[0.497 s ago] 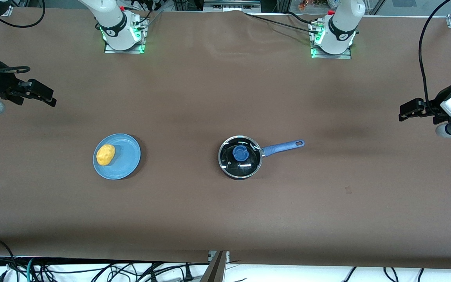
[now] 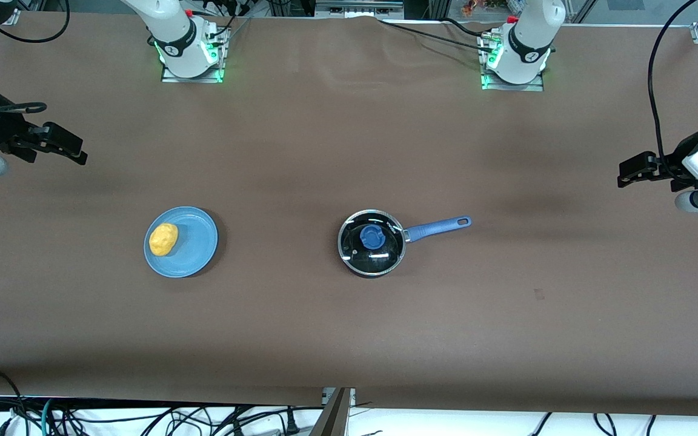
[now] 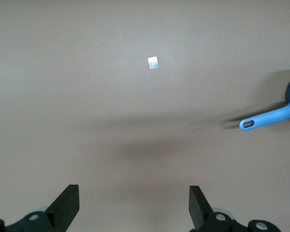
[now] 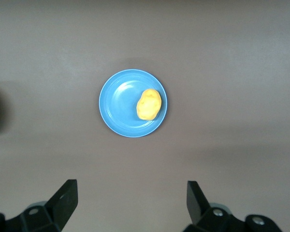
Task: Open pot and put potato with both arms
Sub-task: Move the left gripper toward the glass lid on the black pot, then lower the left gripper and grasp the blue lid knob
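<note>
The black pot (image 2: 372,243) stands mid-table with its glass lid (image 2: 385,251) and blue knob (image 2: 371,237) on it; its blue handle (image 2: 437,228) points toward the left arm's end and shows in the left wrist view (image 3: 268,118). The yellow-orange potato (image 2: 163,238) lies on a blue plate (image 2: 194,245) toward the right arm's end, also in the right wrist view (image 4: 149,103). My left gripper (image 2: 626,172) hangs open and empty above the table's left-arm end (image 3: 133,203). My right gripper (image 2: 73,151) hangs open and empty above the right-arm end (image 4: 130,200).
The brown table (image 2: 300,151) carries a small pale mark (image 2: 538,294), a white square in the left wrist view (image 3: 153,63). The arm bases (image 2: 191,54) stand along the table's edge farthest from the camera. Cables (image 2: 143,418) lie below the near edge.
</note>
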### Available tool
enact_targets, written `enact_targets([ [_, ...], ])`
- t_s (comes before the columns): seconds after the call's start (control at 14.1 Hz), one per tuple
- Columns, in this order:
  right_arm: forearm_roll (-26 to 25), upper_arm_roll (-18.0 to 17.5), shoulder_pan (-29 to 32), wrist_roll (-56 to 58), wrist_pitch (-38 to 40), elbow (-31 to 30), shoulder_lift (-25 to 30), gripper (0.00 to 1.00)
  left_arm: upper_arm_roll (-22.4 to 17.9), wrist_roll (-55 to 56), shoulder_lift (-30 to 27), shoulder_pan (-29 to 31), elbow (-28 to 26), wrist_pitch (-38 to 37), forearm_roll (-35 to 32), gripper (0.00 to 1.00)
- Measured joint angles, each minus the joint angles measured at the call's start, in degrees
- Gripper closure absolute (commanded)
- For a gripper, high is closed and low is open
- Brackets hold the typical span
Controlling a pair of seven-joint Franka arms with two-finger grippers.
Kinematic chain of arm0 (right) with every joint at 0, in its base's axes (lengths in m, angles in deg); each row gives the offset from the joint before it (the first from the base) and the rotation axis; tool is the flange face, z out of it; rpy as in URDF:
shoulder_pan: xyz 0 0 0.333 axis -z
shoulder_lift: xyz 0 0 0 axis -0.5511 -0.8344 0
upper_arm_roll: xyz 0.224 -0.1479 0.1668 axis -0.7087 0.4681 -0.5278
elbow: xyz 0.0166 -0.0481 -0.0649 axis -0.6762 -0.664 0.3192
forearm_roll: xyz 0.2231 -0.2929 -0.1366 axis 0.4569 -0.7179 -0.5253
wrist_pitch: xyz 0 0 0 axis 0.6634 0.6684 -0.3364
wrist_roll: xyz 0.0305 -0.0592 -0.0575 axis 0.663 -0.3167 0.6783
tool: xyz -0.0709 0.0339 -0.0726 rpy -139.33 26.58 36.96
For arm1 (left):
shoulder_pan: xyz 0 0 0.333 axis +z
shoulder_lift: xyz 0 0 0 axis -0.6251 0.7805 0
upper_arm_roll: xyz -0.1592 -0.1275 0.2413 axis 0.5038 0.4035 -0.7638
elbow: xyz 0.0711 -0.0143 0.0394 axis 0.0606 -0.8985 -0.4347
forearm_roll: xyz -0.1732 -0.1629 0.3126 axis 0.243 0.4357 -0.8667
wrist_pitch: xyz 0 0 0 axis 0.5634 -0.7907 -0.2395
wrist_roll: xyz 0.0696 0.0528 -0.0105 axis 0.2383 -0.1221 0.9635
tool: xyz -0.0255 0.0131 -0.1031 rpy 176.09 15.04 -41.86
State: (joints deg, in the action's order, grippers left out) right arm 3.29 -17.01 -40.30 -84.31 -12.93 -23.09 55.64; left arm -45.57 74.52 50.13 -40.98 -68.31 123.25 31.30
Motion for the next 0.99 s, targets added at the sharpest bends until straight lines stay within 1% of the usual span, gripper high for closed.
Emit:
enact_targets([
  [0.21,0.00,0.00,0.00,0.00,0.00,0.00,0.00,0.00,0.92,5.57,0.32,-1.78,-0.22,0.39,1.43,0.00],
  [0.28,0.00,0.00,0.00,0.00,0.00,0.00,0.00,0.00,2.24,9.25,0.79,-2.92,-0.60,2.03,1.47,0.00],
  [0.43,0.00,0.00,0.00,0.00,0.00,0.00,0.00,0.00,6.67,20.06,2.69,-4.93,-1.37,8.21,1.48,0.00],
  [0.5,0.00,0.00,0.00,0.00,0.00,-0.01,-0.01,0.00,8.30,25.29,4.18,-6.28,-1.64,11.10,1.47,0.00],
  [0.57,0.00,0.01,0.00,0.00,0.00,-0.01,-0.02,0.00,9.12,29.91,6.02,-8.14,-1.88,14.25,1.45,0.00],
  [0.71,0.00,0.00,0.00,0.00,0.00,-0.02,-0.02,0.00,9.42,37.69,10.46,-12.23,-2.22,20.71,1.45,0.00],
  [0.85,0.00,0.01,0.00,0.00,0.00,-0.03,-0.02,0.00,9.48,43.21,15.08,-16.04,-2.25,27.05,1.37,0.00],
  [0.99,0.00,0.01,0.01,0.00,0.00,-0.03,-0.02,0.00,9.46,48.26,18.96,-19.52,-1.66,31.33,0.06,0.00],
])
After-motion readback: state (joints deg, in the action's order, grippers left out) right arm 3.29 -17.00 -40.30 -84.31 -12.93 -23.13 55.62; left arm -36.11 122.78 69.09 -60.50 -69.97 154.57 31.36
